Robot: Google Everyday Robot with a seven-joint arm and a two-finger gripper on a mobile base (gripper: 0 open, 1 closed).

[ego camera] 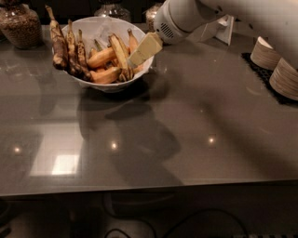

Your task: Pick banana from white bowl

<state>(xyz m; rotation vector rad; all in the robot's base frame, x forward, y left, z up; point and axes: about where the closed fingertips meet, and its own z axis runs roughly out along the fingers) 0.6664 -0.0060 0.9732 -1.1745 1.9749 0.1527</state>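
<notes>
- The pincer (136, 59) is hanging over the right side of the white bowl (110, 86), its pale yellow tip pointing down and left into the fruit.
- Whether the pincer is open or closed I cannot tell — it is showing only as one flat pale piece.
- The tip is overlapping a banana near the rim, but I cannot tell whether it is touching it.
- The white bowl is sitting at the back left of the grey bench (186, 139), and the yellow bananas (103, 57) are lying piled inside it.
- Several blackened bananas (59, 44) are leaning over the bowl's left rim, stems sticking up; how many there are is hard to count.
- The white arm (186, 18) is reaching in from the upper right, cut off by the top and right edges.
- A glass jar (18, 25) is standing at the far left, its top cut off; two more jars (111, 9) are peeking out behind the bowl and arm, mostly hidden.
- Beige ribbed cups (284, 79) are lying stacked at the right edge — partly out of view.
- Below the bench edge everything is dark, with only some cables (186, 223) showing faintly.
</notes>
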